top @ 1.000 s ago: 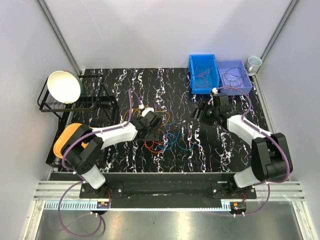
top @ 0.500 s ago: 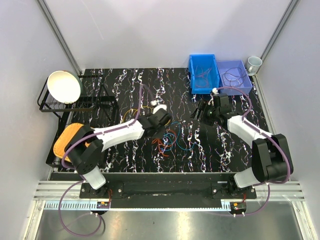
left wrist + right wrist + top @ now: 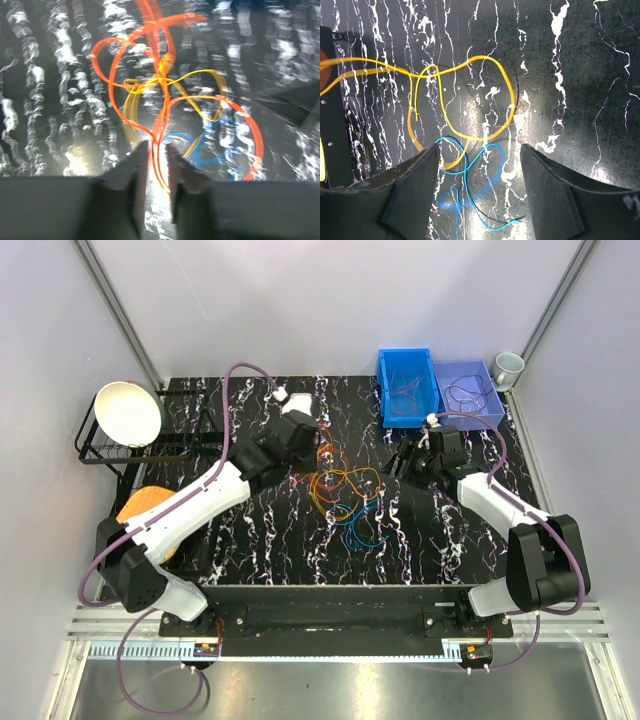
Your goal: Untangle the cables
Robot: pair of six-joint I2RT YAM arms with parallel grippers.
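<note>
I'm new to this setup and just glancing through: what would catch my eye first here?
The bright tangle of cables, orange, yellow and blue, stands out in the middle of the black marbled table. The left gripper has orange strands running between its nearly closed jaws, while the right gripper hangs open-jawed above the yellow and blue loops.

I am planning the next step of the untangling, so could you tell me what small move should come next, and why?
Probably close the left gripper on an orange cable, then draw it slowly away from the tangle. Its jaws are opening and hold nothing, but the orange cable runs into loops of yellow cable and blue cable, so a gentle pull may show where it snags. The right gripper hovers open, holding nothing.
</note>
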